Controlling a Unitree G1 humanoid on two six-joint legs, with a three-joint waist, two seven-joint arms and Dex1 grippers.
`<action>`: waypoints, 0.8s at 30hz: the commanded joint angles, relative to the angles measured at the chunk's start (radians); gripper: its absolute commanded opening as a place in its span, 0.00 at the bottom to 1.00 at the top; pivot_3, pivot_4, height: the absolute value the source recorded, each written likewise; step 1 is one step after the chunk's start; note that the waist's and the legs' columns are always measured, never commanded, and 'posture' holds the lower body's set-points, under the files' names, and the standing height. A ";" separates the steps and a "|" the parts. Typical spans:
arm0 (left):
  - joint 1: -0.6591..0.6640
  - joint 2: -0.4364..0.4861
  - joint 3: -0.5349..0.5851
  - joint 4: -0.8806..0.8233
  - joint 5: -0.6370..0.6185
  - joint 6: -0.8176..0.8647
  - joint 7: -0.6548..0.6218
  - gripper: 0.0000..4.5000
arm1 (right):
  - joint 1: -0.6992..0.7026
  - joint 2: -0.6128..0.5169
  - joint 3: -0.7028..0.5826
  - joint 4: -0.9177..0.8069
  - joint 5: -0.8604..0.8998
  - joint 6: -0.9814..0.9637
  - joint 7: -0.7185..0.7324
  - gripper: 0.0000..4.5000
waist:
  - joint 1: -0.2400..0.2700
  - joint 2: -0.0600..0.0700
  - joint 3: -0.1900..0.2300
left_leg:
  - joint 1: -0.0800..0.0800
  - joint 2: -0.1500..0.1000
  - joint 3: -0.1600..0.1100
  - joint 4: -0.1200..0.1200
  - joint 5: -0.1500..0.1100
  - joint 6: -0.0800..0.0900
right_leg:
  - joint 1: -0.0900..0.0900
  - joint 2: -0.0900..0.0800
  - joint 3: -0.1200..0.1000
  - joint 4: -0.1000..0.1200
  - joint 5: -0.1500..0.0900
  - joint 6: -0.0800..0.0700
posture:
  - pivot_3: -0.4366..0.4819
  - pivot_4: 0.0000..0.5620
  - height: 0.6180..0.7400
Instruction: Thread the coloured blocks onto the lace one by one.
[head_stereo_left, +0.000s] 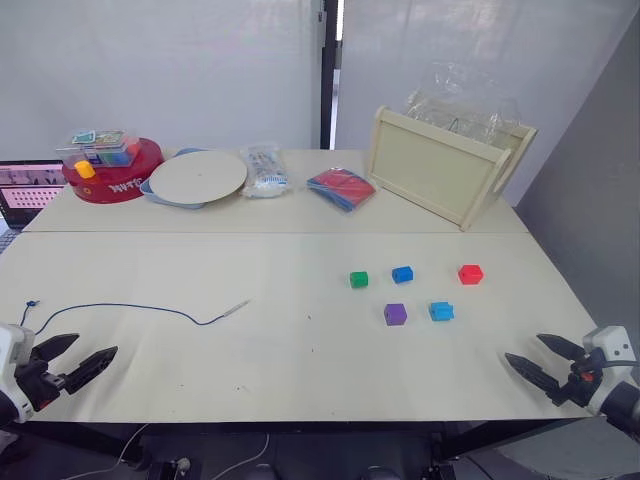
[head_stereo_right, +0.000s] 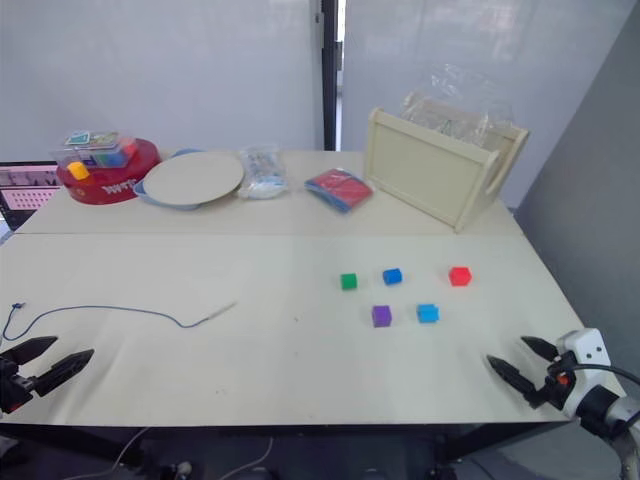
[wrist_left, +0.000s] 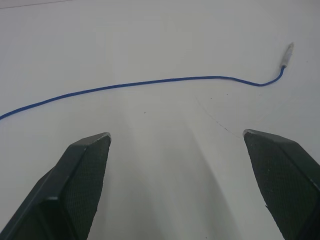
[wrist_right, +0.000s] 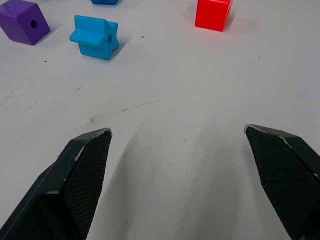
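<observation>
Thin dark-blue lace (head_stereo_left: 130, 308): lies loose on the cream table (head_stereo_left: 280, 350), left side, pale tip toward centre. Small plastic blocks, right of centre: green (head_stereo_left: 359, 279), blue (head_stereo_left: 402, 274), red (head_stereo_left: 470, 274), purple (head_stereo_left: 395, 314), cyan (head_stereo_left: 441, 311). Left gripper (head_stereo_left: 78, 361), right gripper (head_stereo_left: 535, 358): near edge, jaws wide apart, empty.

Glossy plastic blocks (head_stereo_left: 401, 274), thin corded lace (head_stereo_left: 130, 308), matt table (head_stereo_left: 280, 350), pale wooden crate (head_stereo_left: 440, 170)

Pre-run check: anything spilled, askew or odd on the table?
Nothing stands out. Five blocks, green, blue, red, purple, cyan, sit loose and unthreaded. The lace lies untangled. Both pincers, left and right, are open, empty.
</observation>
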 joint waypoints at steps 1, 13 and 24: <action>-0.004 0.024 0.040 -0.007 -0.007 -0.019 -0.012 0.99 | -0.009 0.009 -0.009 -0.016 0.013 -0.024 -0.002 1.00 | 0.000 0.000 0.000 | 0.000 0.000 0.000 0.000 0.000 0.000 | 0.000 0.000 0.000 0.000 0.000 0.000 | 0.48 0.27 1.00; -0.232 0.034 -0.209 -0.023 -0.005 0.034 -0.127 0.99 | -0.081 -0.031 0.136 -0.379 0.188 0.218 0.105 1.00 | 0.007 0.001 0.000 | 0.000 0.000 0.000 0.000 0.000 0.000 | 0.000 0.000 0.000 0.000 0.000 0.000 | 0.48 0.27 1.00; -0.656 -0.060 -0.556 0.344 0.213 -0.137 -0.230 0.99 | -0.188 -0.091 0.303 -0.583 0.210 0.339 0.130 1.00 | 0.013 0.000 0.001 | -0.004 0.000 -0.001 0.004 0.000 0.001 | -0.003 0.001 -0.002 0.001 0.000 0.000 | 0.48 0.27 1.00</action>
